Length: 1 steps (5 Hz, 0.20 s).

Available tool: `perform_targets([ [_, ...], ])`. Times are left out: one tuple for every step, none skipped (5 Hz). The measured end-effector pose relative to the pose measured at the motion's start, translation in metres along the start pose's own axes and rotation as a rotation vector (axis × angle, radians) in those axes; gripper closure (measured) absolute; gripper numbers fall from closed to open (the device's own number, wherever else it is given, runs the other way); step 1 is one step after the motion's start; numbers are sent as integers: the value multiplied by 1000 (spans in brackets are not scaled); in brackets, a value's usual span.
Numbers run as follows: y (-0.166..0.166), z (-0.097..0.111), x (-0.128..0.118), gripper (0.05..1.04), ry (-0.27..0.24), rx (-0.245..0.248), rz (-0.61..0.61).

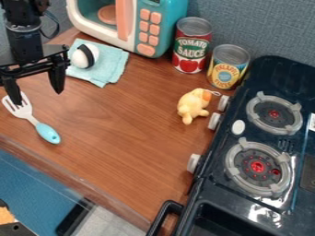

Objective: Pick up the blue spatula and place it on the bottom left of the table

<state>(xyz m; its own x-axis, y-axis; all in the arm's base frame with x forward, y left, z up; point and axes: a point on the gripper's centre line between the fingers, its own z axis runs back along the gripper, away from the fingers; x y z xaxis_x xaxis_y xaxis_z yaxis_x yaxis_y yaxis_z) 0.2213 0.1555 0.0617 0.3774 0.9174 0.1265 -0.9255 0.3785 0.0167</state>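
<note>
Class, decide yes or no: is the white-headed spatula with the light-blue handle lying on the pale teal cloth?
No, the spatula lies directly on the brown wooden table, apart from the cloth.

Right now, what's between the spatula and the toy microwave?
Camera view: a cloth with a white, black-banded object on it, then bare table down to the spatula's handle.

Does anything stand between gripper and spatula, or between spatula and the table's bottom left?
Nothing visible does: the gripper hangs open by the spatula, and the cloth lies off both paths, toward the toy microwave.
</note>
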Motion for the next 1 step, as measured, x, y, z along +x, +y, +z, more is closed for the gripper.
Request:
perform_targets([
  [0, 0, 0, 83, -1, -1, 0],
])
